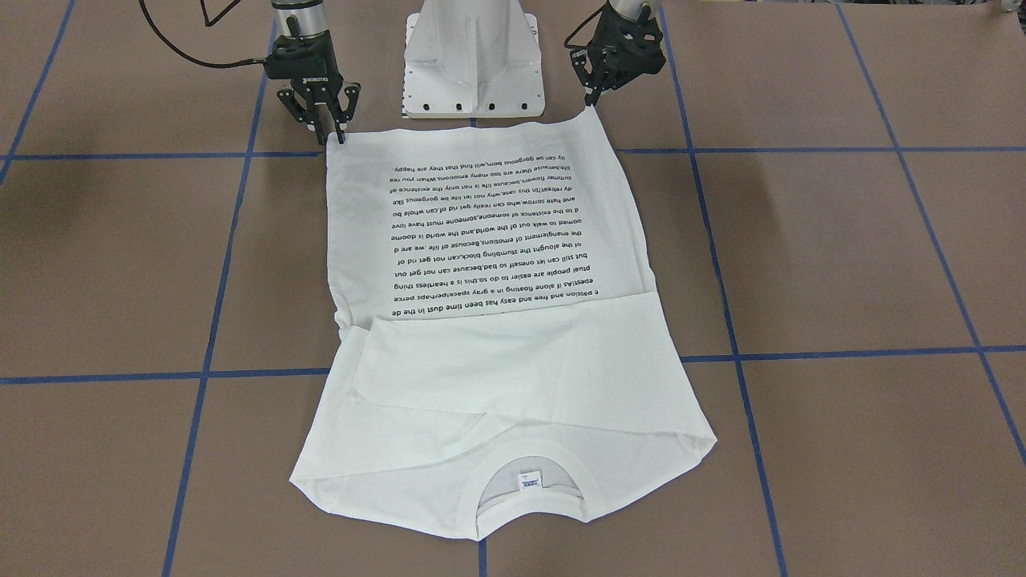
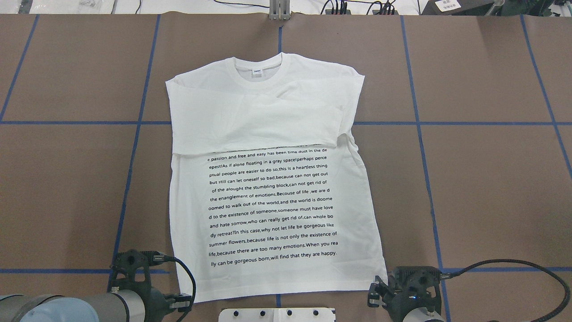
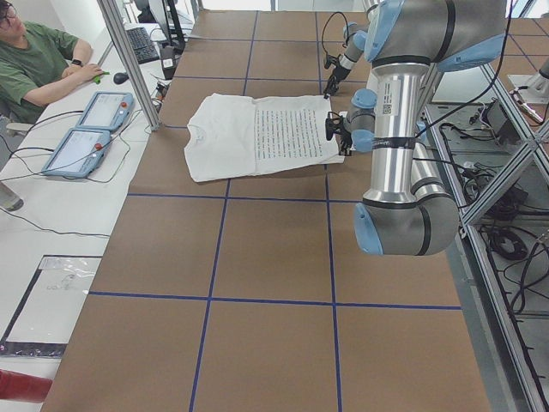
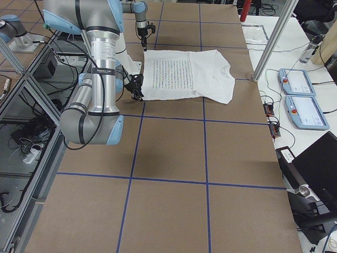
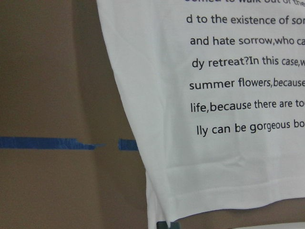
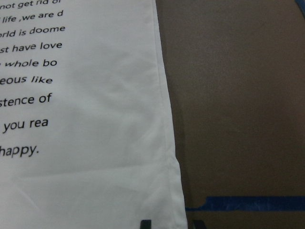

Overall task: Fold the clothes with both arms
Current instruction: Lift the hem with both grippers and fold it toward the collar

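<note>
Left tool [image 1: 593,100], right tool [image 1: 329,136] at shirt's [image 1: 497,361] hem corners

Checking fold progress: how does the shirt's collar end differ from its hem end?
The collar end is partly covered by folded fabric; the hem end is uncovered, showing printed text. The hem end sits by the left gripper and right gripper; the collar end lies far from them. The collar end rests on the table.

Two arms: left arm [image 3: 399,146], right arm [image 4: 102,63]. Two grippers: left gripper [image 1: 595,98], right gripper [image 1: 330,132]. One shirt [image 2: 268,107], a hem corner by each gripper. It carries thirteen readable print lines [image 2: 270,210] and one collar label [image 2: 258,71]. One pedestal base [image 1: 473,72], between the grippers. One operator [image 3: 34,56]. Two touch panels [image 3: 105,110], well apart from both grippers.
</note>
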Action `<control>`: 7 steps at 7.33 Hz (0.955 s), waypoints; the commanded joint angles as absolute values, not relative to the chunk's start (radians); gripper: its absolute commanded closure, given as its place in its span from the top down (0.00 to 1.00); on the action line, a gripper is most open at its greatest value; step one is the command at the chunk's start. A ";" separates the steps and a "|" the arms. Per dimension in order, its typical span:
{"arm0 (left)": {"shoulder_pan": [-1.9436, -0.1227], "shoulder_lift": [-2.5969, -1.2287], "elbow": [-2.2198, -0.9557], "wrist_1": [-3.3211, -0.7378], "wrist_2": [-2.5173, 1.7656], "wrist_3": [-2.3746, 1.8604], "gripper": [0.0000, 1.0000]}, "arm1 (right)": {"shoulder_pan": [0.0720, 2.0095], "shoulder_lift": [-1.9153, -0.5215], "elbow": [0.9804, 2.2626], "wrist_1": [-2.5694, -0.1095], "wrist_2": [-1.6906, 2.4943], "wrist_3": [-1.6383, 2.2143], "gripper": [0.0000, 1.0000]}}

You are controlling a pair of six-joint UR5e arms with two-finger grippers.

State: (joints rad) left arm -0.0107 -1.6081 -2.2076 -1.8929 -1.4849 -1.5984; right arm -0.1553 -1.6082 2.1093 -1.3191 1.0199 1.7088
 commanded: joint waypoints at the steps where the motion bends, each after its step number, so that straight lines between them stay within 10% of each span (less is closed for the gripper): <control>1: -0.011 -1.608 -2.212 -1.893 -1.485 -1.598 0.00 | -0.164 -1.606 2.108 -1.319 1.014 1.709 0.21; 2: -0.011 -1.609 -2.212 -1.893 -1.483 -1.598 0.00 | -0.166 -1.605 2.108 -1.319 1.008 1.710 0.00; 5: -0.014 -1.605 -2.242 -1.891 -1.485 -1.595 0.00 | -0.155 -1.624 2.197 -1.398 1.011 1.735 0.00; 7: -0.037 -1.597 -2.413 -1.750 -1.570 -1.586 0.00 | -0.156 -1.672 2.513 -1.721 1.096 1.736 0.00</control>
